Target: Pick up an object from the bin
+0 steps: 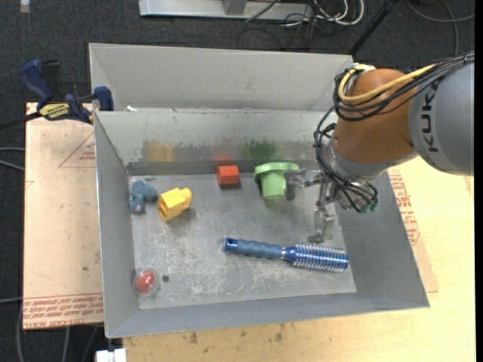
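Up front, hairbrush: a blue hairbrush (287,253) lies flat on the floor of the grey bin (226,217), close to the near wall and towards the right.
Long axis: it runs roughly left to right, with the handle (253,247) to the left and the bristle head (321,258) to the right, dipping slightly that way.
Front left corner: a small red ball (145,280) sits alone, well apart from everything else.
Tool: the tool (324,232) hangs on the far side of the bristle head and just beside it, pointing down under the arm's orange cover (373,123). Whether it is spread or pressed together cannot be told, and nothing is seen pinched in it.
Key relation: the brush head is the nearest thing to the tool, lying just towards the viewer from it. A grasp there would likely have to close across the brush's width, not along its length.
Mid bin, left: a yellow block (174,203) and a blue-grey toy (140,195) lie just beside each other.
Far side: a green cup-like piece (273,179) sits left of the tool and near it, with a red block (228,175) just to its left, by the far wall.
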Motion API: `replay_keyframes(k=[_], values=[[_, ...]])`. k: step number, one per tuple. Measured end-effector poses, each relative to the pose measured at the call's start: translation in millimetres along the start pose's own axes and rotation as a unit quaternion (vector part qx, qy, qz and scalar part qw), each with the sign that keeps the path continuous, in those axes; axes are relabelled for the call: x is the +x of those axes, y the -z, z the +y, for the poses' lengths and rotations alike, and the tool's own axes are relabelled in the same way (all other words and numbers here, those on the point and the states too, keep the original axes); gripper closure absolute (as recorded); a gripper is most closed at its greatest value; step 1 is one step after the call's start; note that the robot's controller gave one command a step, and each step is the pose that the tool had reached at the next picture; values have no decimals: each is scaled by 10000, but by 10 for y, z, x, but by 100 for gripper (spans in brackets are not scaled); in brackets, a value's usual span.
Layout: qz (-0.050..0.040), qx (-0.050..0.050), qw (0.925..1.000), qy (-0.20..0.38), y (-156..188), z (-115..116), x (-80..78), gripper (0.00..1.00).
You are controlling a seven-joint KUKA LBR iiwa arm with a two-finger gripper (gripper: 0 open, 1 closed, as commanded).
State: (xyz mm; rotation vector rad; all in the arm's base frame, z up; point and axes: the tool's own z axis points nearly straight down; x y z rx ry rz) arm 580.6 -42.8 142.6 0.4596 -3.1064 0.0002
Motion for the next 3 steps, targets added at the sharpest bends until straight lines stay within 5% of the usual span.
replay_keyframes(k=[1,2,3], values=[[-95,26,9975,695,-707,25,979,0],[-28,0,9975,706,-722,40,1005,100],[-56,24,9989,455,1308,-98,863,100]])
